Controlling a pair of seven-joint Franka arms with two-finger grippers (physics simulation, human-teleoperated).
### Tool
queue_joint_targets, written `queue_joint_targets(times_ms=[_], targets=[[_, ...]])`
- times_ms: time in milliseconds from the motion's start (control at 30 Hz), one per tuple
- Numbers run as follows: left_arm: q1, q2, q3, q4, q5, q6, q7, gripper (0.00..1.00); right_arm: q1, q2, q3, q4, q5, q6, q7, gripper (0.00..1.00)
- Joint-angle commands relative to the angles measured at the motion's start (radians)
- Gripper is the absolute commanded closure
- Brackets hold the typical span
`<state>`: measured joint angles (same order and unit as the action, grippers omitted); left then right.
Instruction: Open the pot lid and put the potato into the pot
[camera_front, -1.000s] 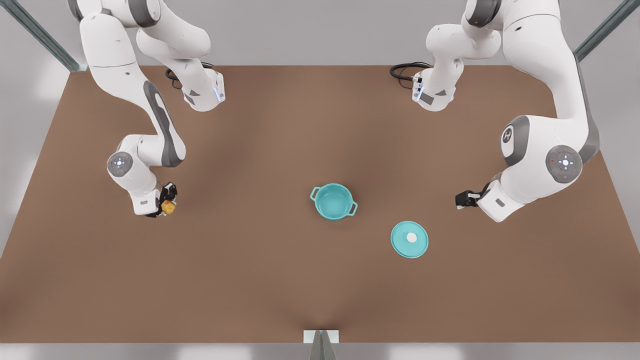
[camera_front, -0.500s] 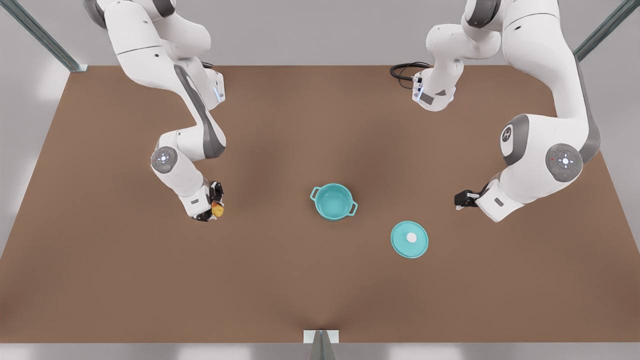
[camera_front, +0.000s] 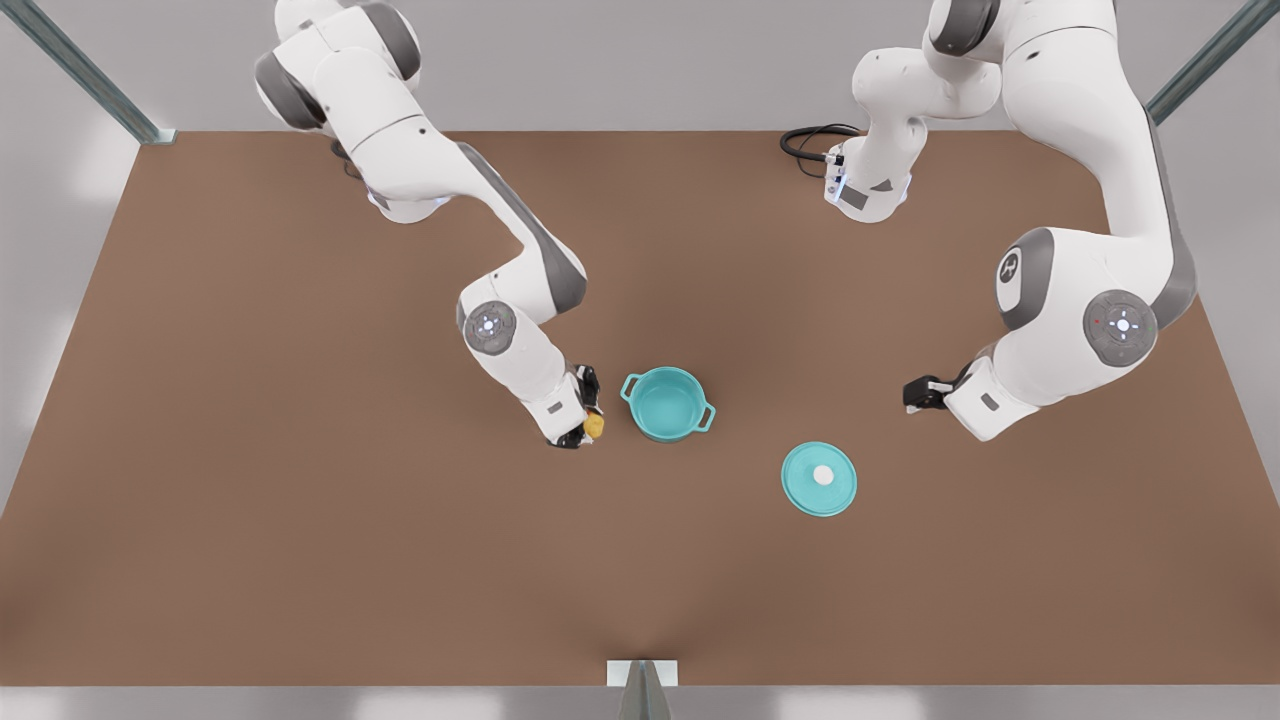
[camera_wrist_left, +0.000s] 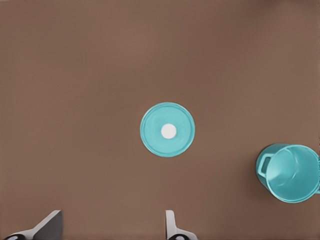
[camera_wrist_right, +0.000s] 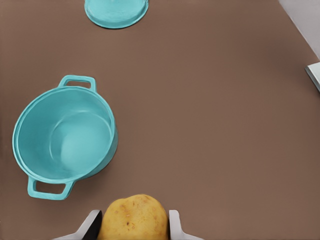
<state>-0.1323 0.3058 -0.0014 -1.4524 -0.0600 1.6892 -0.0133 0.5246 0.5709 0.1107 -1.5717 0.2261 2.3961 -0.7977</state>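
Right gripper (camera_front: 588, 425): clamped on the potato (camera_front: 594, 426), just beside the pot (camera_front: 667, 402).
Left gripper (camera_front: 912, 394): fingers spread, nothing held.
Pot lid (camera_front: 819, 479): laid on the table (camera_front: 300, 500).

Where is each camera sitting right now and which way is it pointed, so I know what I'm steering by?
Front view: high above the table, facing down at the pot, pot lid and both arms.
Left wrist view: on the arm at the front view's right, above the pot lid; the open left gripper shows.
Right wrist view: on the arm beside the pot; the right gripper is shut on the potato.
Shared: pot and lid appear in all three.
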Motion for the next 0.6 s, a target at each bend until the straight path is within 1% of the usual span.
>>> queue_joint_targets(times_ms=[0, 67, 100, 167, 233, 400, 567], targets=[[-0.003, -0.001, 0.0, 0.004, 0.002, -0.006, 0.003, 0.0, 0.029, 0.033, 0.0, 0.053, 0.013, -0.003, 0.298, 0.56], [-0.003, 0.013, 0.001, 0.007, -0.017, -0.006, 0.003, 0.0, 0.081, 0.112, 0.0, 0.137, 0.007, 0.008, 0.351, 0.56], [0.005, 0.03, 0.004, 0.04, -0.054, -0.006, 0.003, 0.0, 0.1, 0.126, -0.002, 0.139, 0.007, 0.012, 0.359, 0.56], [-0.003, 0.039, 0.001, 0.041, -0.003, 0.003, 0.004, 0.0, 0.123, 0.149, -0.003, 0.141, 0.007, 0.026, 0.373, 0.56], [-0.003, 0.068, 0.001, 0.086, 0.0, 0.009, 0.01, 0.0, 0.144, 0.152, -0.005, 0.141, 0.012, 0.035, 0.371, 0.56], [-0.003, 0.078, 0.003, 0.087, 0.0, 0.02, 0.006, 0.0, 0.161, 0.161, -0.005, 0.139, 0.013, 0.038, 0.38, 0.56], [-0.003, 0.082, 0.003, 0.084, 0.0, 0.04, 0.01, 0.0, 0.184, 0.253, -0.014, 0.164, 0.009, 0.129, 0.391, 0.56]])
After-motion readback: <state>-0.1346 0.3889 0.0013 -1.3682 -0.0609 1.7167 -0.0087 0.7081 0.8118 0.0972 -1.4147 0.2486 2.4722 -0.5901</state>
